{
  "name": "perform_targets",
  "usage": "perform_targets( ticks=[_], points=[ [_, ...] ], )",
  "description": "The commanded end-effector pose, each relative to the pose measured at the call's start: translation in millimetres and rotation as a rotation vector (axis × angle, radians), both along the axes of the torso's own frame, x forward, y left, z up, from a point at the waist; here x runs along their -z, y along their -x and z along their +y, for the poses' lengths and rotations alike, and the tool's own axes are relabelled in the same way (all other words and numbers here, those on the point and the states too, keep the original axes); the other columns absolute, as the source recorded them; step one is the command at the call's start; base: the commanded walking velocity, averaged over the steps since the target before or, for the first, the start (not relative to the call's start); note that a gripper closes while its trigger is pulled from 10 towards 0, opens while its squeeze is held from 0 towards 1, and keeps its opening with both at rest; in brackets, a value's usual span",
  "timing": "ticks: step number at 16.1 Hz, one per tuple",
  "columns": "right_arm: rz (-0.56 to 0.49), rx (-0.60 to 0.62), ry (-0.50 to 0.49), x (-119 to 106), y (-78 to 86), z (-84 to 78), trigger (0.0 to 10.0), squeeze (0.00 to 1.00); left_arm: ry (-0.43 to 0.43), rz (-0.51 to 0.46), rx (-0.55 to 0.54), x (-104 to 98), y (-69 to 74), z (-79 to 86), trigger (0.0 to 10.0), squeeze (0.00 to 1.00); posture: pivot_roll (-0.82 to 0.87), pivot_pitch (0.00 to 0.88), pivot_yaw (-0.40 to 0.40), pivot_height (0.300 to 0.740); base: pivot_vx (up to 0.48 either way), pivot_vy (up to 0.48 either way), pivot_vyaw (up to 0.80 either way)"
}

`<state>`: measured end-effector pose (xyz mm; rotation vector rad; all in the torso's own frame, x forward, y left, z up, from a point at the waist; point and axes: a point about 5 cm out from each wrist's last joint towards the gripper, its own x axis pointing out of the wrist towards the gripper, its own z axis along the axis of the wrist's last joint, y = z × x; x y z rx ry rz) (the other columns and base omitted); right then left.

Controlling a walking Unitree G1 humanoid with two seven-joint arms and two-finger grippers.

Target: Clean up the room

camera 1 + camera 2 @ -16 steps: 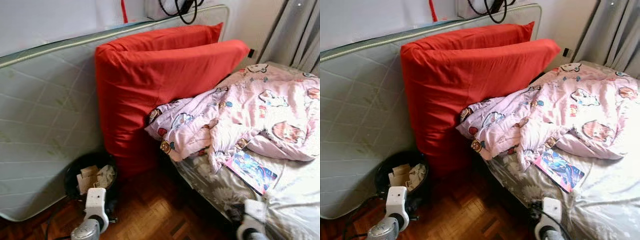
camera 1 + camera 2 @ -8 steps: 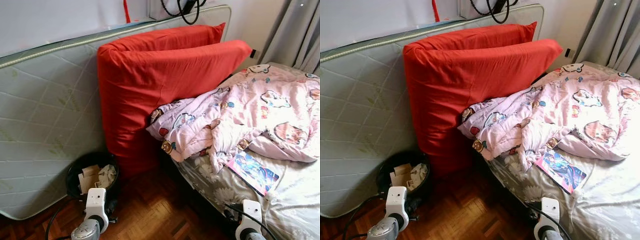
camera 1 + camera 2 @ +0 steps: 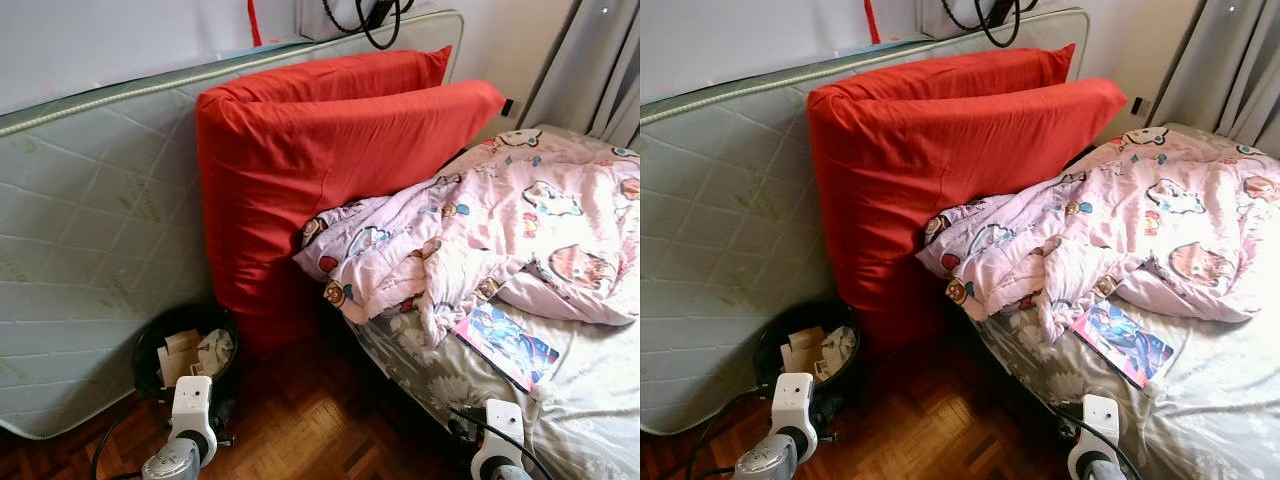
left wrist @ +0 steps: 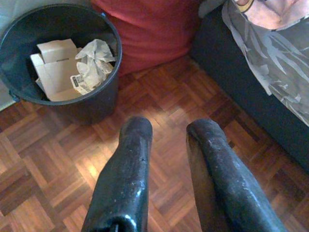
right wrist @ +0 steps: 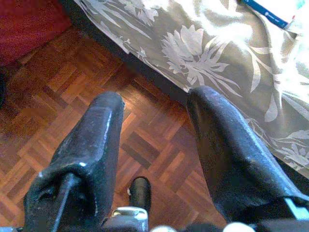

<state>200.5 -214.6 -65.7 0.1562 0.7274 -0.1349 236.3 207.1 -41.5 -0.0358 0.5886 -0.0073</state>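
Note:
A crumpled pink cartoon-print blanket lies on the bed, with a colourful book beside it on the grey floral sheet. One big folded red cushion leans against an upright mattress. On the floor stands a black bin holding cardboard and crumpled paper. My left gripper hangs open and empty over the parquet near the bin. My right gripper is open and empty above the floor by the bed's edge.
Parquet floor runs between the bin and the bed. Grey curtains hang at the far right. Black cables dangle on the wall above the mattress. My two wrists show at the bottom of the head views.
The whole picture has shifted slightly, so the camera moved a little. Blanket, book, cushion and bin stay where they were, and both arms hang as before.

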Motion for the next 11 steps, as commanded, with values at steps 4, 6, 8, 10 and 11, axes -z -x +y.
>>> perform_targets(
  ticks=[4,6,8,10,11],
  points=[
    [0.154,0.077,0.045,6.6,33.8,-48.4,10.0,0.00,-0.029,0.224,-0.056,31.3,62.0,31.0,10.0,0.00,0.02,0.000,-0.014,0.740,0.000,0.000,0.00],
    [0.165,0.049,0.033,12.4,34.4,-30.6,10.0,0.00,-0.019,0.240,-0.085,32.9,65.5,32.7,10.0,0.00,0.03,0.000,-0.012,0.740,0.000,0.000,0.00],
    [0.175,0.041,0.020,17.7,34.7,-11.3,10.0,0.00,-0.014,0.242,-0.097,32.1,60.8,30.5,10.0,0.00,0.02,0.000,-0.032,0.740,0.000,0.000,0.00],
    [0.177,0.036,0.019,17.4,37.1,-16.3,10.0,0.00,-0.009,0.237,-0.095,30.9,53.0,22.9,10.0,0.00,0.01,0.000,-0.035,0.740,0.000,0.000,0.00],
    [0.179,0.035,0.026,15.9,40.2,-26.7,10.0,0.00,-0.004,0.232,-0.086,30.1,46.9,14.6,10.0,0.00,0.02,0.000,-0.028,0.740,0.000,0.000,0.00]
  ],
)
